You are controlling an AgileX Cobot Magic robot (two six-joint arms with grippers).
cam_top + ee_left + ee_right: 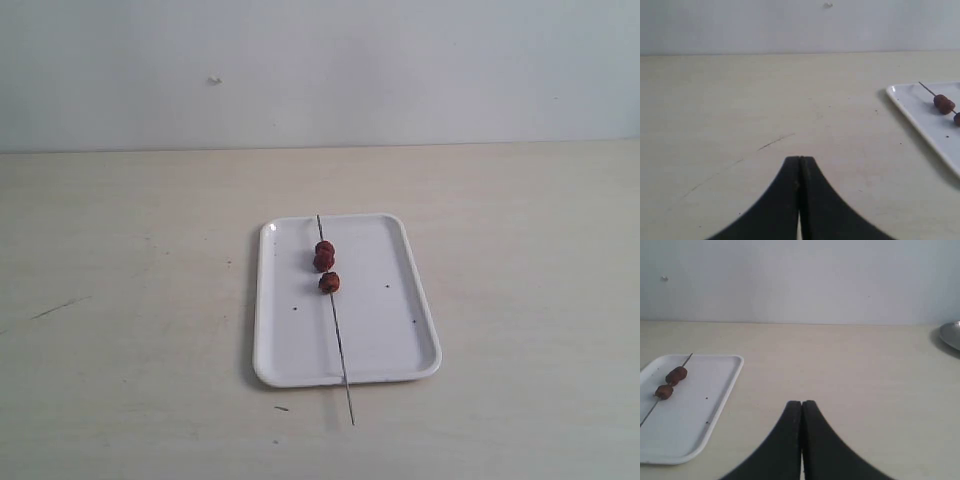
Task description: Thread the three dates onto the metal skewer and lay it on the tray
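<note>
A plain pale wall point(320, 70) is seen behind a light bench point(120, 300), and not much else is going on. Judging by how things lie, the task looks pretty much done. All three dates point(325, 262) are threaded on the skewer point(338, 340), and the skewer is laid on the white tray point(400, 330) mid-bench. Two dates are pressed together and the third is set just apart, on the near side. Nothing seems to be left, except maybe parking the arms.

The skewer's long axis is lined up with the tray's long side, tilted only a touch. One tip is at the far rim and the other is poked out past the near rim, over the bench. The dates are bunched on the far half.

The left gripper point(800, 167) is closed on nothing and held over bare bench, well apart from the tray. Same deal for the right gripper point(801, 410).
</note>
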